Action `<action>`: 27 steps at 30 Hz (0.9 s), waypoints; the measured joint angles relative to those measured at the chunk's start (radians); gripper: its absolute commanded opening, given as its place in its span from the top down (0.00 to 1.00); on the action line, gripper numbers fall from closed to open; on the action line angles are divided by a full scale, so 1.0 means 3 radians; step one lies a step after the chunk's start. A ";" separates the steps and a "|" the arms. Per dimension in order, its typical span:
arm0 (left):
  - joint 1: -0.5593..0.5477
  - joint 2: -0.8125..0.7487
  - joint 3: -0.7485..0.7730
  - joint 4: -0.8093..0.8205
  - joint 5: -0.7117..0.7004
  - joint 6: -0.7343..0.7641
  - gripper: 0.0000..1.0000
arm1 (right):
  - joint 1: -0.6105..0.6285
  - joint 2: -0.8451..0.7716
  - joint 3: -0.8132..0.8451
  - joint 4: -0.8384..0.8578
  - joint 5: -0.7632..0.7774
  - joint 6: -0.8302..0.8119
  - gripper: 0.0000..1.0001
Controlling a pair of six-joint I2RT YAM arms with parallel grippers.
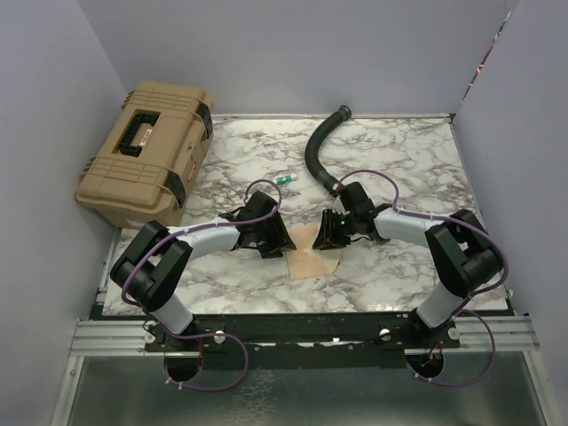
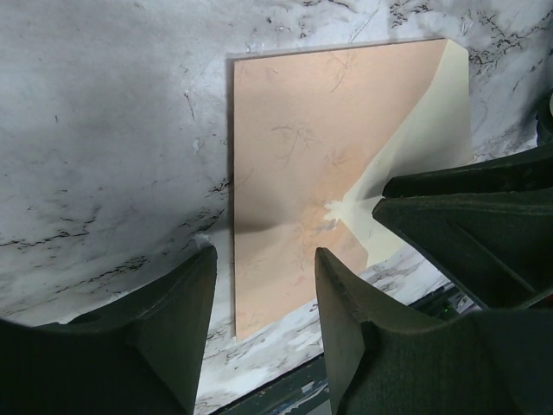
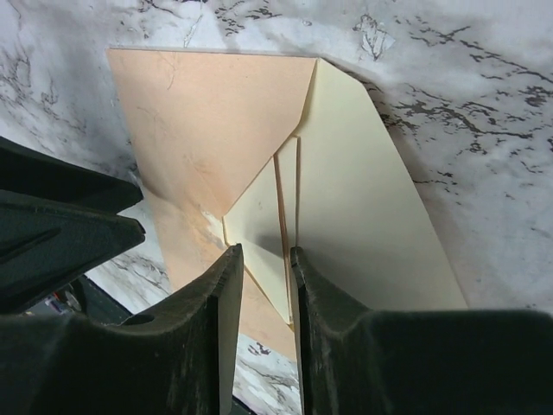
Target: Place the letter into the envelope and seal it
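Marble desk carries the envelope, lying flat between both arms with its cream flap open. The right gripper has its jaws nearly together at the envelope's mouth; whether they pinch anything cannot be told. The left gripper hangs spread over the envelope's brown edge. A tan case sits far left.

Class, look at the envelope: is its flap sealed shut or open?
Open. The envelope is unsealed: its flap shows its cream inner face in both wrist views.
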 measured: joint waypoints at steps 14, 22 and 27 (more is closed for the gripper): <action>-0.0028 0.0111 0.0135 -0.0061 0.0010 0.0076 0.50 | 0.0000 0.0197 0.0011 0.0348 -0.0364 0.0107 0.69; -0.0033 0.0118 0.0142 -0.0058 0.0011 0.0076 0.50 | 0.0000 0.0271 0.0011 0.0465 -0.0496 0.0196 0.69; -0.0037 0.0114 0.0148 -0.0064 0.0004 0.0095 0.50 | 0.0000 0.0257 0.0011 0.0451 -0.0496 0.0215 0.64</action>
